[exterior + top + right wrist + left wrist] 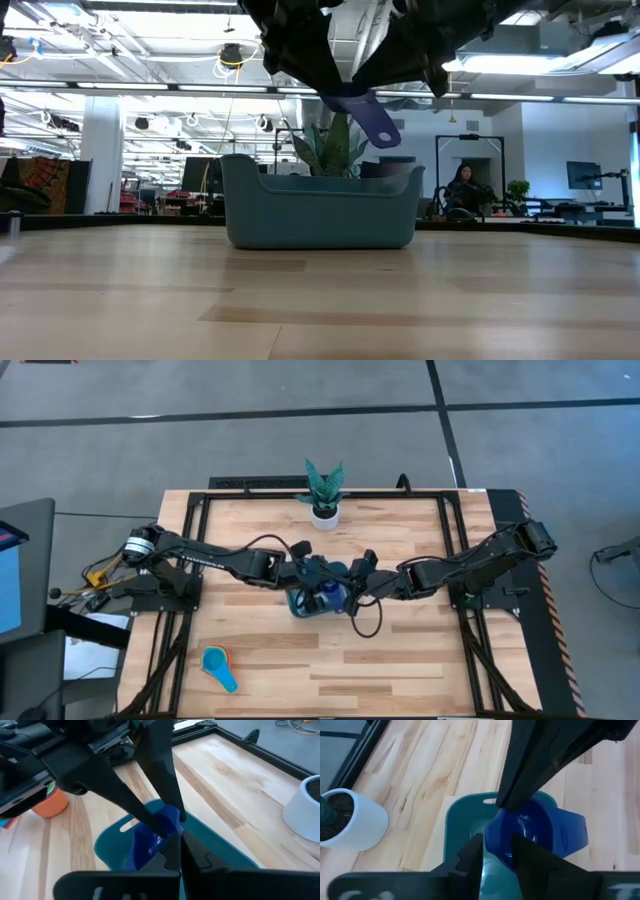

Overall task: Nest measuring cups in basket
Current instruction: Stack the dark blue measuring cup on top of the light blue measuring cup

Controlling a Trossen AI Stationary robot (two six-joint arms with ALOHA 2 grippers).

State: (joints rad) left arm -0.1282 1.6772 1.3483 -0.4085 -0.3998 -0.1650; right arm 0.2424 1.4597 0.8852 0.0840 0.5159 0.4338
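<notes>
Near edge of the counter [400,670]: a small stack of cups [218,665] sits here, well apart from the basket. I can see orange on the outside and light blue inside. They are not nested in the basket yet.

Why they wait there: my guess is the arms take one cup at a time, so these come later.

Middle of the counter: the teal basket [300,604] sits here. Both arms reach in over it from the two sides.

Dark blue cup [522,832]: it hangs just over the basket, not down on the bottom yet. Its handle [372,118] sticks out and tips down in the low view.

Left tool [495,857]: it is right over the basket, with its fingers a little apart at the rim of the dark blue cup. I cannot tell if it is really pinching it.

Right tool [172,845]: its fingers are squeezed nearly together on the dark blue cup, so it has hold of it.

Why two arms: it looks like one passes the cup to the other, or they turn it so it sits flat.

What could go wrong: the cup could land tipped, and then the other cups will not fit inside.

Far side of the counter: a white pot with a green plant [324,495] stands alone. It is not part of the job.
</notes>
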